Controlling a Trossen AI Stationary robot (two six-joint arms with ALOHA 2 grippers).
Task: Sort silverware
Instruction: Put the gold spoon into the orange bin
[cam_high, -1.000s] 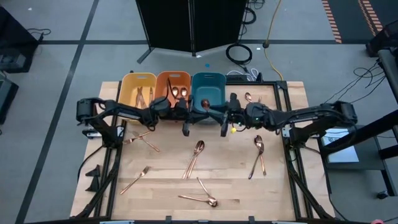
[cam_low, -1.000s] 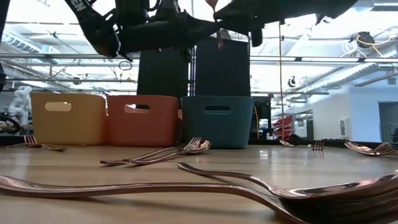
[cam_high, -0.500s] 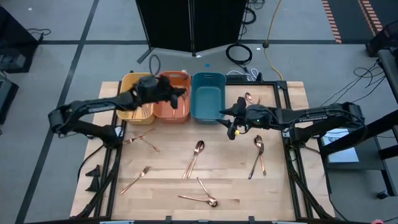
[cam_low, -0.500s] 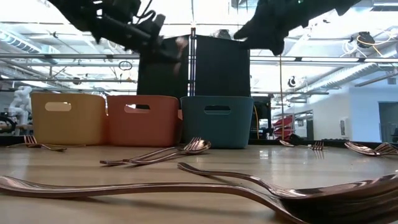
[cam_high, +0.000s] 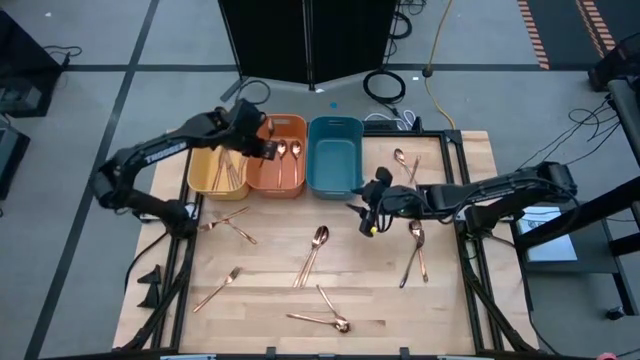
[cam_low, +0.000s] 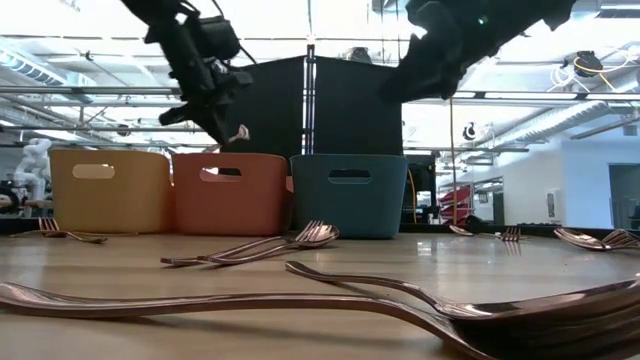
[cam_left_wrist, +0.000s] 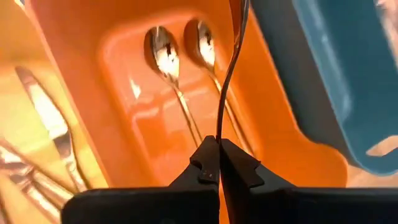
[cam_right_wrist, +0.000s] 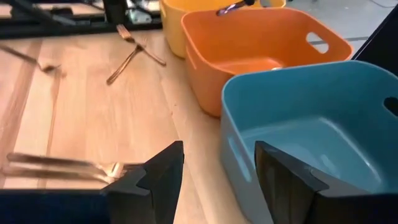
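Observation:
My left gripper (cam_high: 264, 146) hangs over the orange bin (cam_high: 280, 178), shut on a slim copper piece of silverware (cam_left_wrist: 229, 74). Its far end leaves the left wrist view, so I cannot tell its kind. Two spoons (cam_left_wrist: 166, 56) lie flat on the orange bin's floor. Knives and forks (cam_high: 228, 170) lie in the yellow bin (cam_high: 205, 160). The teal bin (cam_high: 335, 165) shows nothing inside. My right gripper (cam_high: 363, 217) is open above the table, in front of the teal bin (cam_right_wrist: 311, 124), with nothing between its fingers (cam_right_wrist: 163, 168). My left gripper pinches the silverware's thin handle (cam_left_wrist: 219, 127) between its two fingertips. The fingers slant down from above the orange bin, and the handle runs on ahead of them. The piece is lifted clear over the bin, and a shiny end (cam_low: 240, 132) shows just below the gripper.
Loose silverware lies on the wooden table: forks (cam_high: 228, 224) at the left, a fork (cam_high: 218, 288) at the near left, pieces in the middle (cam_high: 314, 252), near the front (cam_high: 322, 316), at the right (cam_high: 417, 248), and beside the teal bin (cam_high: 401, 158).
My left gripper has swung from the middle, in front of the bins, toward the far left. It now stands over the orange bin, tipped downward, with the silverware still in it. My right gripper has drawn away from the left one toward the near edge, sunk a little and tipped down.

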